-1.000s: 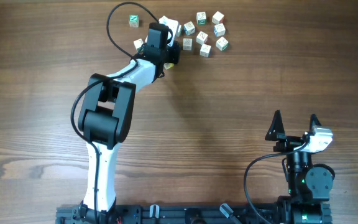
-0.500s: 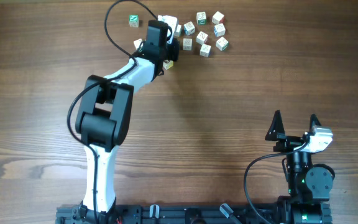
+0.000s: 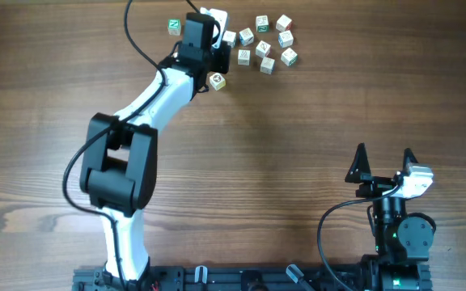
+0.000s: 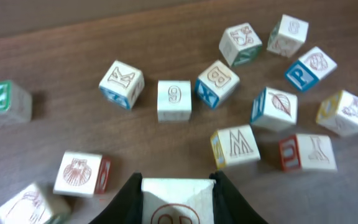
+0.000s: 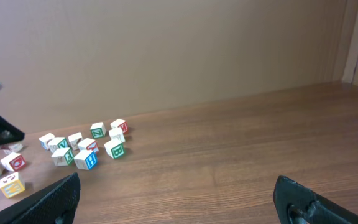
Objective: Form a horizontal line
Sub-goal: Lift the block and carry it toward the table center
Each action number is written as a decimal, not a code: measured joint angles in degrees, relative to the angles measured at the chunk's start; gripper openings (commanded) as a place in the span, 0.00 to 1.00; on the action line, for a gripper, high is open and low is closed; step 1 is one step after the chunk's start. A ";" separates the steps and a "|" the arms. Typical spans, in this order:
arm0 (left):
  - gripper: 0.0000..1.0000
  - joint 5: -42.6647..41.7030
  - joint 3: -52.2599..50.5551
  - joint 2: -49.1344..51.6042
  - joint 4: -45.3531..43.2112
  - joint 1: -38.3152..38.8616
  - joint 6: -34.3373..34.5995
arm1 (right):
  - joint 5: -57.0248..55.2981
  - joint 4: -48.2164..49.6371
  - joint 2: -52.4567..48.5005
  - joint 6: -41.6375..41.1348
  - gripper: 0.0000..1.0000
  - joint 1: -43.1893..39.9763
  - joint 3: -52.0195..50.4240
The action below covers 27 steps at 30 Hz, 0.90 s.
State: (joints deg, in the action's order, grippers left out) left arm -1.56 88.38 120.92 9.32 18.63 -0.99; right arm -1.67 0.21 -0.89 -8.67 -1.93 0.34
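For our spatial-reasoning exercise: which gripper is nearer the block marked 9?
Left. The left gripper, holding another block, is near the 9 block; the right gripper sits far across the table.

Table [image 3: 298,145]: brown wood-grain top, grain running from 9 to 3 o'clock. Contents, all toward the 12 o'clock edge in the overhead view. Item one: a loose cluster of small white lettered blocks [image 3: 264,48], with faces marked in red, blue, green and yellow, set at mixed angles and mostly apart from one another. Item two: a green-lettered block [image 3: 173,27], alone at about 9 o'clock of the cluster, well apart. Item three: a yellow-edged block [image 3: 216,80], alone at about 8 o'clock of the cluster.
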 measured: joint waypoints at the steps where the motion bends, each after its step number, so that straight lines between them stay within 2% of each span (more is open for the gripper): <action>1: 0.20 0.02 0.02 -0.98 1.29 0.00 0.02 | 0.00 0.00 0.00 0.00 1.00 0.00 0.00; 5: 0.17 0.02 0.02 -6.12 7.50 0.00 1.36 | 0.00 0.00 0.00 0.00 1.00 0.00 0.00; 11: 0.18 0.02 0.13 -11.91 16.98 0.00 5.84 | -0.02 0.00 0.00 0.00 1.00 0.00 0.00; 15: 0.26 -0.04 0.28 -13.18 22.53 0.00 10.16 | 0.00 0.00 0.00 0.00 1.00 0.00 0.00; 20: 0.22 -0.50 0.28 -13.25 29.24 0.26 14.16 | 0.00 0.00 0.00 0.00 1.00 0.00 0.00; 27: 0.23 -0.57 0.28 -13.25 36.13 3.41 16.76 | -0.02 0.00 0.00 0.00 1.00 0.00 0.00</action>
State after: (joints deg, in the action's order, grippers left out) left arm -2.13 88.66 107.68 45.45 22.04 15.77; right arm -1.69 0.21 -0.89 -8.67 -1.93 0.34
